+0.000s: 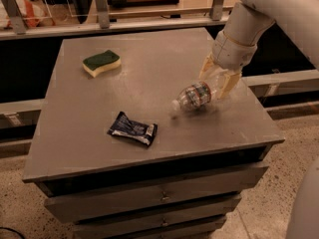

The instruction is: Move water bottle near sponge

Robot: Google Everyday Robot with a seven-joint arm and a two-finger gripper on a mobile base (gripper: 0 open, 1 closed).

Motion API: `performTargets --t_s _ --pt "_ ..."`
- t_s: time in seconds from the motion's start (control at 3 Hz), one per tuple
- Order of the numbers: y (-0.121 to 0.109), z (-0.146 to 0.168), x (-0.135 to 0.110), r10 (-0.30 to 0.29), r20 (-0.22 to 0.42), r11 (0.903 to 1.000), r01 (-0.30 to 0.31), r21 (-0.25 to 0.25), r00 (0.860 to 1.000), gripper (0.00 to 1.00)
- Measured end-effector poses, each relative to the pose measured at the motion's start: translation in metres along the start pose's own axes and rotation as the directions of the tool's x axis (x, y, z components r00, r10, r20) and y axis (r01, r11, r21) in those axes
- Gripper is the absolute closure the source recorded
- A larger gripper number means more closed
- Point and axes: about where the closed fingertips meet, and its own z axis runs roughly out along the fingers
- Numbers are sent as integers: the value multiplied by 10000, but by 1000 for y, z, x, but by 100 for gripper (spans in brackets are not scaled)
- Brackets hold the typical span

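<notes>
Surface [75,133]: a flat grey top over drawers [149,203]. A round bottle let loose on it can roll. The 3 o'clock edge is near the bottle, so a nudge that way could send it to the floor.
Arm [239,29]: comes in from 1 o'clock over the far right corner. The haul to the sponge runs toward 10 o'clock across most of the top, and a low sweep could drag the load along the surface.
Gripper [218,79]: low at the 3 o'clock side of the surface, at the bottle's base end. The jaws stand apart, one on each side of the base, and I cannot tell whether they press it. A hold that far from the middle looks likely to let the bottle pivot or slip out.
Bottle [195,96]: lies on its side right of centre, with its cap [175,105] pointing to 8 o'clock and its base between the jaws, well apart from the sponge. The ribbed clear plastic probably gives under a squeeze. Closing hard may squirt it forward, and closing soft may drop it on the lift.
Packet [132,129]: dark blue, at 7 o'clock from the bottle, near the front edge. It is off the straight line to the sponge, but a rolling bottle could strike it.
Sponge [101,63]: at 10 o'clock on the surface, green side up. It looks light, so a bottle arriving fast or set down too close could shove it.
</notes>
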Motion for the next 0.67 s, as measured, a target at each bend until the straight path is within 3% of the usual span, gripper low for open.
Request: performTargets --t_s 0.33,0.67 --pt "-2 -7 -3 271 -106 9996 -270 113 9996 88" --pt "-24 -24 -14 846 -5 9940 -844 696 9964 100"
